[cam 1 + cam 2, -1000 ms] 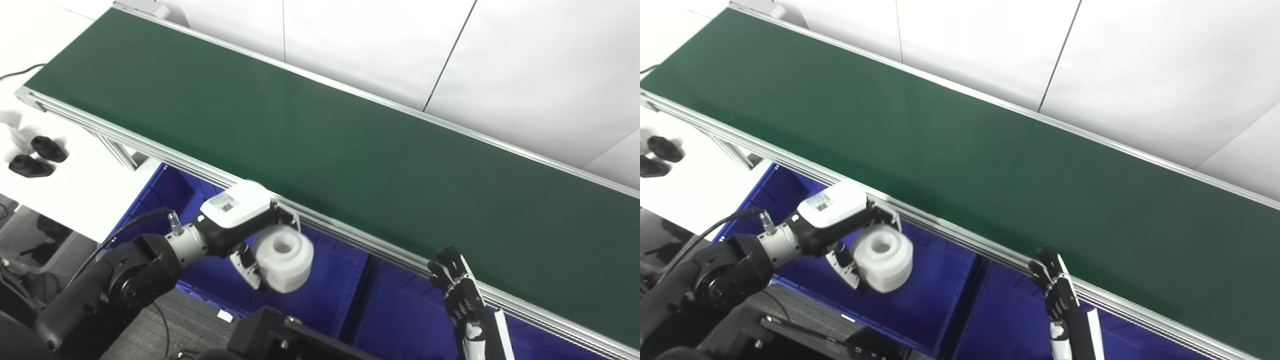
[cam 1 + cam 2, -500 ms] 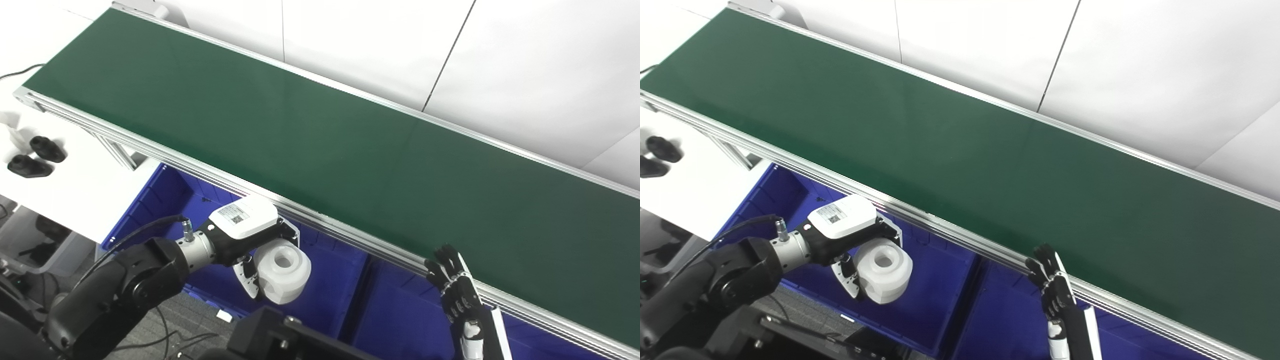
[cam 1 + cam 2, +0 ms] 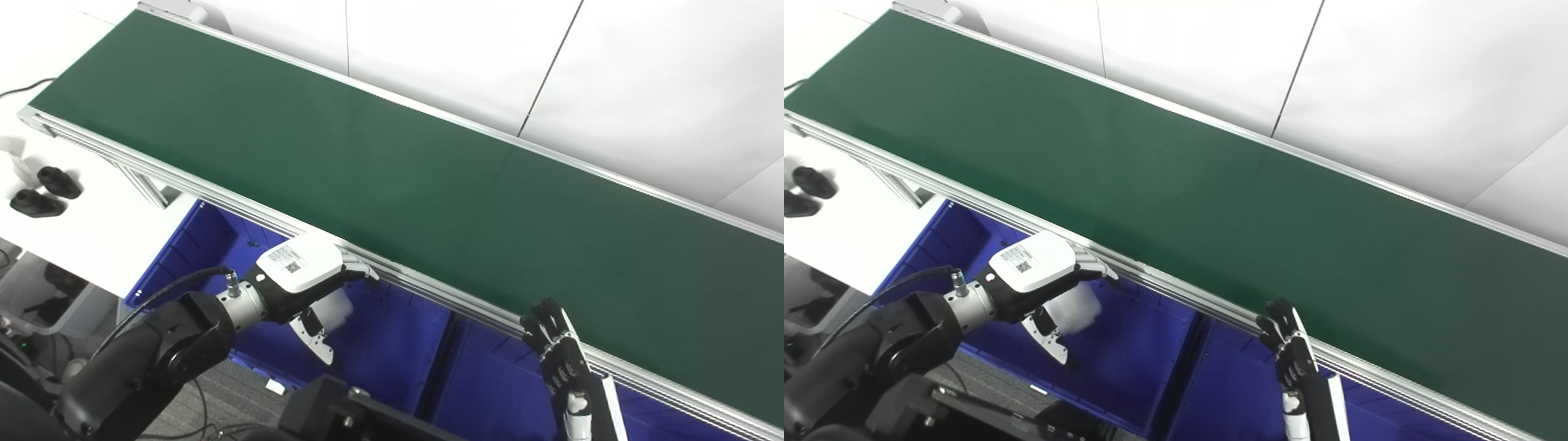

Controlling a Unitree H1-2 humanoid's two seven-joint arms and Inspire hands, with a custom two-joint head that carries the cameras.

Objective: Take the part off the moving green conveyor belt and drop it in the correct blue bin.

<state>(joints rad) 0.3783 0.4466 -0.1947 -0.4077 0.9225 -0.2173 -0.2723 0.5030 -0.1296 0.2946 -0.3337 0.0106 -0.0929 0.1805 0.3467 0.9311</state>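
The white ring-shaped part (image 3: 336, 305) is a blur just under my left hand (image 3: 300, 275), over the left blue bin (image 3: 196, 239); my hand hides much of it. My left hand is open, fingers stretched toward the conveyor frame, thumb hanging down, and holds nothing. The green conveyor belt (image 3: 367, 159) runs diagonally across the view and carries no part. My right hand (image 3: 554, 352) stands upright and open beside the belt's near rail, above the right blue bin (image 3: 490, 392).
Two black parts (image 3: 43, 193) lie on the white table at the left. A black device (image 3: 343, 410) sits at the bottom edge in front of the bins. White wall panels stand behind the belt.
My left hand lowered the white part over the left bin, then spread its fingers and let go; the part now sits lower, blurred, under the hand. The right hand has stayed put.
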